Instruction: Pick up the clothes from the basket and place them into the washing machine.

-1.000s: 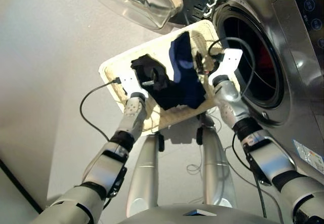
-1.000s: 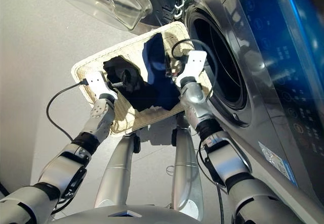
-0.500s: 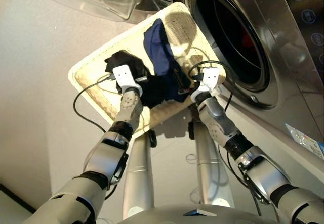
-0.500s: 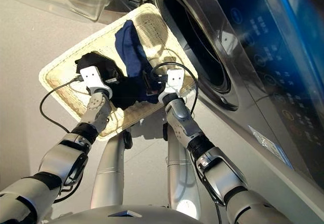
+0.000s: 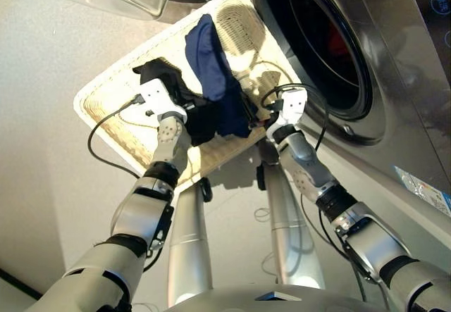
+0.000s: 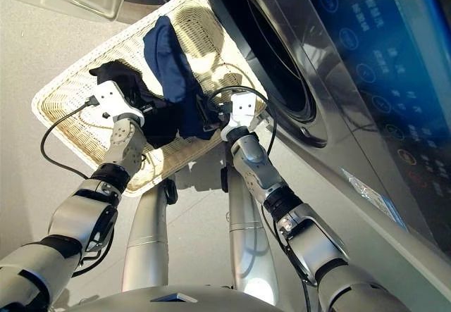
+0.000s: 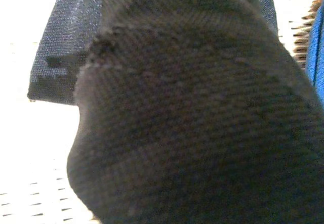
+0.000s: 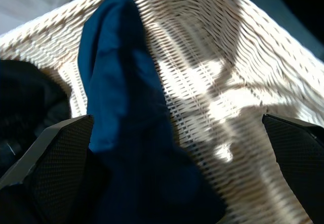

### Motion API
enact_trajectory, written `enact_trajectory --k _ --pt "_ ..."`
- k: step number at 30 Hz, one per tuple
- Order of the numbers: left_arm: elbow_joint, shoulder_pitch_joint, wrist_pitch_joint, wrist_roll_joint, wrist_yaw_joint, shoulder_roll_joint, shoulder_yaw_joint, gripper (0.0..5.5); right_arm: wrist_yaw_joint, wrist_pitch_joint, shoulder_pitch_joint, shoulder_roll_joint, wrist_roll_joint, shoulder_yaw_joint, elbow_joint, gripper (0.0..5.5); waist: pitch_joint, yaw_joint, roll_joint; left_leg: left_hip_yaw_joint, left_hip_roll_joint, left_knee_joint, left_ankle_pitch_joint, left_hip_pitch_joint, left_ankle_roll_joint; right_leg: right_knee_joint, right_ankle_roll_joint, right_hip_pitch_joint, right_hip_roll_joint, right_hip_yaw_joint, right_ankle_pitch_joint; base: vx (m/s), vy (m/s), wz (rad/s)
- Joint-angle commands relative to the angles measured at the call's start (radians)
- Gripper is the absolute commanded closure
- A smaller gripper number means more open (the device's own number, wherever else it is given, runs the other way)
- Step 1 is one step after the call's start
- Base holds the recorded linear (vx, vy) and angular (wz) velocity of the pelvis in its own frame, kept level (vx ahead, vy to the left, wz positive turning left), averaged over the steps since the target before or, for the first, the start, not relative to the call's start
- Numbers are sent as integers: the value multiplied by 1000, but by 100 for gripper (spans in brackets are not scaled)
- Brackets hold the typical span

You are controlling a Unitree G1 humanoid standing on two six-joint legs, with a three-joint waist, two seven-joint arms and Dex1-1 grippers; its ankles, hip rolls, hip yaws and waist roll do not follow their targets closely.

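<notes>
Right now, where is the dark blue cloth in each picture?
Left eye view: the dark navy blue fabric garment lies in the cream-white woven basket, upper middle, beside the drum mouth.
Right eye view: upper left of middle, same spot in the basket.
Left wrist view: only a blue sliver at the edge; black cloth fills the rest.
Right wrist view: a long blue strip over the weave.
Shared landmark: the basket.

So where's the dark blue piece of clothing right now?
The navy garment lies in the woven basket on the floor, just left of the washing machine's open drum, with the black garment on its left and the right gripper over it.
</notes>
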Motion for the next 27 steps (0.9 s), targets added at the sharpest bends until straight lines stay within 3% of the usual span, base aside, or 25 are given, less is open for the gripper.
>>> enact_trajectory --k 1,6,10,11,12,21,27 --pt "-57 9 -70 -28 -34 -14 -8 550 -33 -33 -52 16 -211 36 -49 0 8 16 8 -49 -45 -81 5 65 47 -50 14 101 23 -104 2 0 0 0" --pt "-225 96 -117 -76 -76 -55 -40 550 -12 -7 -69 -6 -353 95 -1 0 9 57 18 -54 -62 -217 63 209 27 -143 18 241 8 -122 17 9 -59 66" --pt "-302 134 -128 -95 -102 -71 -71 550 -4 8 -89 7 -396 123 51 0 7 79 27 -61 -73 -281 92 283 19 -185 21 311 6 -138 24 -13 -37 195" --pt "-329 149 -131 -102 -112 -77 -84 550 2 14 -97 23 -410 135 76 0 6 85 28 -59 -82 -308 133 300 19 -214 16 330 -3 -149 53 -91 -44 94" --pt "-353 156 -132 -109 -117 -78 -87 550 2 18 -108 27 -426 142 83 0 6 90 30 -62 -83 -319 140 313 16 -222 16 344 -3 -152 55 -89 -31 100" --pt "-562 219 -149 -215 -173 -115 -153 550 -27 44 -156 95 -500 164 181 0 -3 134 55 -81 -88 -357 162 389 12 -246 11 420 -8 -172 49 0 0 0" --pt "-642 250 -136 -274 -206 -123 -201 550 -41 57 -192 129 -500 164 221 0 -7 155 67 -89 -91 -351 163 394 14 -246 9 429 -10 -172 47 0 0 0"
